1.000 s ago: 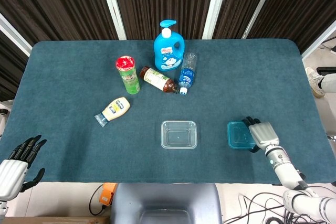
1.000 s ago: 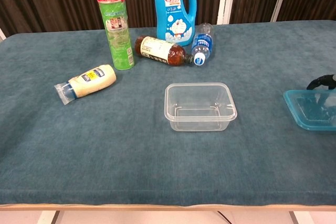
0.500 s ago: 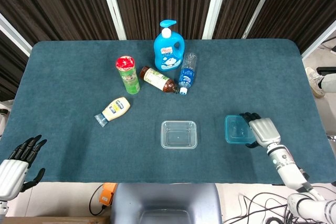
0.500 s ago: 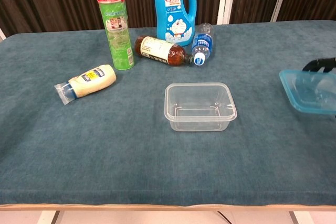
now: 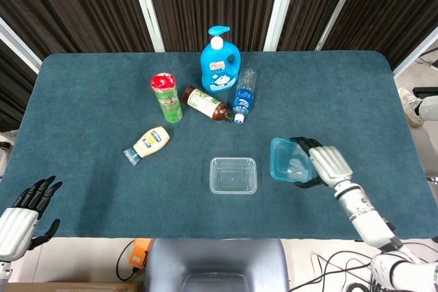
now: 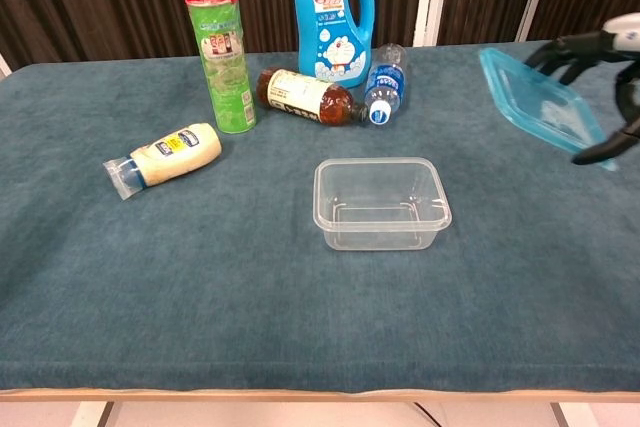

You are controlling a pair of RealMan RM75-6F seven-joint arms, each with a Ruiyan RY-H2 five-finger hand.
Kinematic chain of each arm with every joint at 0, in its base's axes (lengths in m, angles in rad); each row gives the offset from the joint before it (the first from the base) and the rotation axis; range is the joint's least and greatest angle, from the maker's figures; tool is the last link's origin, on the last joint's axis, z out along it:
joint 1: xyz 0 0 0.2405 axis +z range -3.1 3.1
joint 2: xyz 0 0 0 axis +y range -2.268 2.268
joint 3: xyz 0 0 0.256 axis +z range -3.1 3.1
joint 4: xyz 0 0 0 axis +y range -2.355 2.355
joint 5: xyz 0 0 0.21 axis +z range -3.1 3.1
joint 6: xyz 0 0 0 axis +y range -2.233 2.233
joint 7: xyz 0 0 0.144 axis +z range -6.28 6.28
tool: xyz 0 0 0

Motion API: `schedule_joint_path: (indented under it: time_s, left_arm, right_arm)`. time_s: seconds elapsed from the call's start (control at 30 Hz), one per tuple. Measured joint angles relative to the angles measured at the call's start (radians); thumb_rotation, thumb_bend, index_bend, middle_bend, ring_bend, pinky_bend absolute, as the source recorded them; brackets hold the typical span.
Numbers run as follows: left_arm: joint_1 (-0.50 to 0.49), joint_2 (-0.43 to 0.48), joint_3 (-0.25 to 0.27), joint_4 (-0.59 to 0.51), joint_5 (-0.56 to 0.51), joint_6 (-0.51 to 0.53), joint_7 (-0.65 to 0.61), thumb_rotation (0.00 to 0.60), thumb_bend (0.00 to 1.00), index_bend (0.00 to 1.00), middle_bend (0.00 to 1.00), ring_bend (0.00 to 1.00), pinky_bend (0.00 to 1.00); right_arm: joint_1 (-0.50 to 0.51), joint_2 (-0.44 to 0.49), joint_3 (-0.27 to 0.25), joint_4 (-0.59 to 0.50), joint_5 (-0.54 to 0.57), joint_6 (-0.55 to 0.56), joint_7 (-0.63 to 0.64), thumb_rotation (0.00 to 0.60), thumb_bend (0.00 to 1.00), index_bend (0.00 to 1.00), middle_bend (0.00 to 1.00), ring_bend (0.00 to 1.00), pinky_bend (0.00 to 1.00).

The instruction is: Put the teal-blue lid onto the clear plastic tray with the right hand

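My right hand [image 5: 321,165] [image 6: 605,77] holds the teal-blue lid [image 5: 286,161] [image 6: 537,100] in the air, tilted, to the right of the clear plastic tray [image 5: 233,175] [image 6: 380,203]. The tray sits empty on the blue table mat at centre front. The lid's left edge is a short way right of the tray and above table level. My left hand [image 5: 24,206] hangs off the table's front left corner, fingers apart, holding nothing.
At the back stand a blue detergent bottle [image 5: 219,63], a green canister with a red lid [image 5: 166,97], a lying brown bottle [image 5: 204,104] and a lying water bottle [image 5: 244,95]. A mayonnaise bottle [image 5: 148,145] lies left of the tray.
My right hand has lifted the lid off the table and carried it left toward the tray, tilting it. The left hand has not moved.
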Motion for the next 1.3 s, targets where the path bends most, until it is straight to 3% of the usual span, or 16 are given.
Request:
schedule_joint_path:
  time_s: [0.17,0.33,0.5,0.7,1.3]
  left_arm:
    - [0.001,0.005,0.0,0.003,0.001,0.006,-0.014,0.6,0.4,0.0,0.0,0.0,0.16]
    - [0.002,0.008,0.002,0.004,0.005,0.009,-0.022,0.6,0.4,0.0,0.0,0.0,0.16]
    - [0.003,0.009,0.002,0.004,0.004,0.009,-0.023,0.6,0.4,0.0,0.0,0.0,0.16]
    - [0.004,0.01,0.003,0.004,0.006,0.011,-0.022,0.6,0.4,0.0,0.0,0.0,0.16]
    - [0.007,0.013,0.004,0.003,0.009,0.019,-0.028,0.6,0.4,0.0,0.0,0.0,0.16]
  right_arm:
    - [0.058,-0.007,0.022,-0.071,0.111,-0.018,-0.093,0.6,0.31,0.97,0.68,0.65,0.71]
    - [0.132,-0.058,0.024,-0.12,0.257,0.01,-0.273,0.6,0.31,0.95,0.68,0.64,0.71]
    - [0.232,-0.156,0.022,-0.158,0.449,0.073,-0.462,0.6,0.31,0.95,0.68,0.64,0.71]
    - [0.307,-0.278,0.02,-0.164,0.576,0.176,-0.565,0.6,0.31,0.95,0.68,0.64,0.71]
    - [0.345,-0.363,0.004,-0.098,0.61,0.206,-0.593,0.6,0.31,0.95,0.68,0.64,0.71]
